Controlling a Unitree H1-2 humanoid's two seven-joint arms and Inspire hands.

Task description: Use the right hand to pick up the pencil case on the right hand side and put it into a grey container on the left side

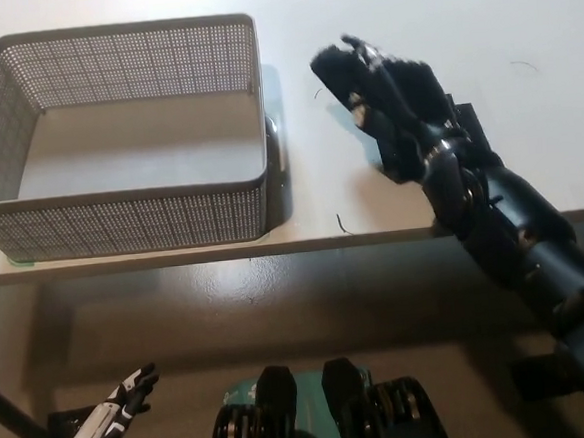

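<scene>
In the head view, a pale counter (408,10) is seen filling the upper part of the picture, its front edge running across just below the middle. At about 10 o'clock a grey container (132,222) with perforated walls is seen standing upright on the counter, a cut-out handle in its 9 o'clock end; nothing can be seen inside it but its bare floor. The black right hand (390,112) is seen at about 1 o'clock, reached in from the 4 o'clock corner by the black right arm (519,243), which crosses the counter's front edge. The hand's fingers are wrapped around the black pencil case (340,73), which is gripped and appears raised off the counter; the case's free end juts out toward 10 o'clock, near the container's 3 o'clock wall but apart from it, with bare counter between them. Since hand and case are both black, the exact line between them cannot be told. A soft shadow is cast on the counter beneath the hand. A few thin dark marks (340,224) are seen on the counter, one near the front edge at 5 o'clock of the container. The white left hand (111,422) is seen resting low at 7 o'clock, below the counter's level, its fingers lightly spread and holding nothing.
</scene>
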